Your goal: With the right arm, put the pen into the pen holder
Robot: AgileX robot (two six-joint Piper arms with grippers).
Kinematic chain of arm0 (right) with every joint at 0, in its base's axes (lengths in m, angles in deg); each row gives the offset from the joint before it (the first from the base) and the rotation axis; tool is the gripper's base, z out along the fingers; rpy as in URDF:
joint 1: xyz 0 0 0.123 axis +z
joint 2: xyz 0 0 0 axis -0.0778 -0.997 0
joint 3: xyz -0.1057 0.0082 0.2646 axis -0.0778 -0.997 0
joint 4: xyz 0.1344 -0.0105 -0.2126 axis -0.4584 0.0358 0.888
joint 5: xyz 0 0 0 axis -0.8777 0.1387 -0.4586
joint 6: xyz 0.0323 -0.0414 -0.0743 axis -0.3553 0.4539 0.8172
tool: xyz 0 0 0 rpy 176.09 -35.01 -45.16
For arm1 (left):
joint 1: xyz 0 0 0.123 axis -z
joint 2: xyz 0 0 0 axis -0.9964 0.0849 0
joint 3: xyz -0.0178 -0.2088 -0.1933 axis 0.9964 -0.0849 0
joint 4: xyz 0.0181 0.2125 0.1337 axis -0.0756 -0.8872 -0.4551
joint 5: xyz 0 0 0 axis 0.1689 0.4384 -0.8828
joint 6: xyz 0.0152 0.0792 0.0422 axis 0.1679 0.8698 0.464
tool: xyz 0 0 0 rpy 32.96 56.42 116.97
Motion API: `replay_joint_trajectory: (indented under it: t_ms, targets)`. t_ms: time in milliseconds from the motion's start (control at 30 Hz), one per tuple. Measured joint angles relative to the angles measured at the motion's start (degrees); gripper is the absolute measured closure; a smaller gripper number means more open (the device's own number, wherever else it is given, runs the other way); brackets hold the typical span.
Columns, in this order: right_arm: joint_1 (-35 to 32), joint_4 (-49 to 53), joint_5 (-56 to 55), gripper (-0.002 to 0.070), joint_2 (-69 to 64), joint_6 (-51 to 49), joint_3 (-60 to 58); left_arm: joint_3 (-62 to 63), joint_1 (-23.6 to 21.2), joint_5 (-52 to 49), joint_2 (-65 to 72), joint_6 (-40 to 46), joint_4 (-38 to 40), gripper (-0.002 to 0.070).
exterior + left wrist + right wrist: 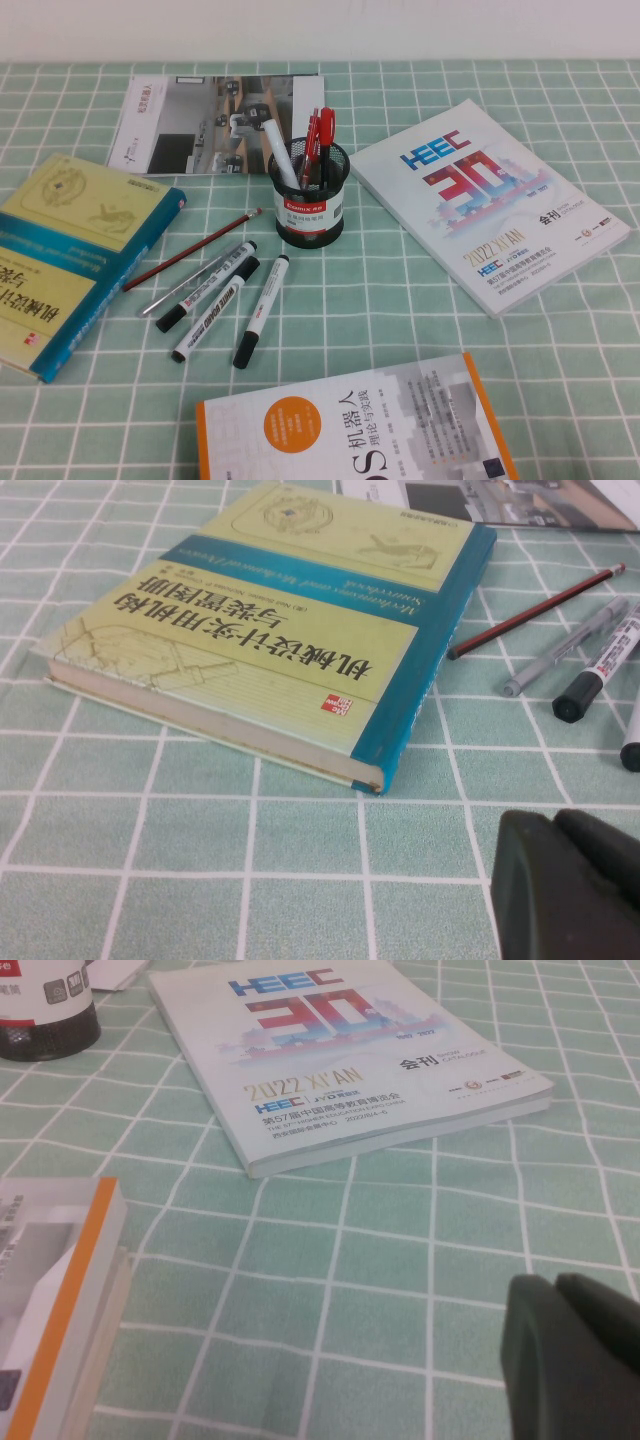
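The pen (262, 310) is a white marker with a black cap, lying on the green checked cloth as the rightmost of three markers, cap toward me. The black mesh pen holder (308, 200) stands upright just behind it, holding a white marker and red pens; it also shows in the right wrist view (48, 1032). Only the tip of my right gripper shows in the high view, at the bottom edge. My right gripper (556, 1285) is shut and empty, low over the cloth near the HEEC booklet. My left gripper (558, 822) is shut and empty, near the green book.
A bold-lettered marker (213, 312), another marker (205, 288), a grey pen (192, 280) and a red pencil (190, 250) lie left of the pen. A green book (70, 250), a brochure (215, 122), the HEEC booklet (490, 200) and an orange-edged book (350, 430) surround them.
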Motion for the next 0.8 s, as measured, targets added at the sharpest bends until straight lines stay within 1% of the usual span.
replay_joint_trajectory:
  t_ms: [133, 200, 267, 400, 500, 567, 667, 800]
  targets:
    - [0.0, 0.0, -0.1, 0.0696, 0.0, 0.0, 0.0, 0.0, 0.0, 0.0, 0.0, 0.0, 0.0, 0.0681]
    - [0.0, -1.7, -2.2, 0.0696, 0.0, 0.0, -0.1, 0.0, 0.0, 0.0, 0.0, 0.0, 0.0, 0.0681]
    - [0.0, -7.8, -6.1, 0.0696, 0.0, 0.0, -0.2, 0.0, 0.0, 0.0, 0.0, 0.0, 0.0, 0.0681]
    - [0.0, -24.9, -14.9, 0.0696, 0.0, 0.0, -0.2, 0.0, 0.0, 0.0, 0.0, 0.0, 0.0, 0.0681]
    - [0.0, -36.5, -18.0, 0.0696, 0.0, 0.0, -0.2, 0.0, 0.0, 0.0, 0.0, 0.0, 0.0, 0.0681]
    - [0.0, -41.8, -19.0, 0.0696, 0.0, 0.0, -0.2, 0.0, 0.0, 0.0, 0.0, 0.0, 0.0, 0.0681]
    - [0.0, -46.9, -19.9, 0.0696, 0.0, 0.0, -0.2, 0.0, 0.0, 0.0, 0.0, 0.0, 0.0, 0.0681]
    - [0.0, -48.4, -19.9, 0.0696, 0.0, 0.0, -0.2, 0.0, 0.0, 0.0, 0.0, 0.0, 0.0, 0.0681]
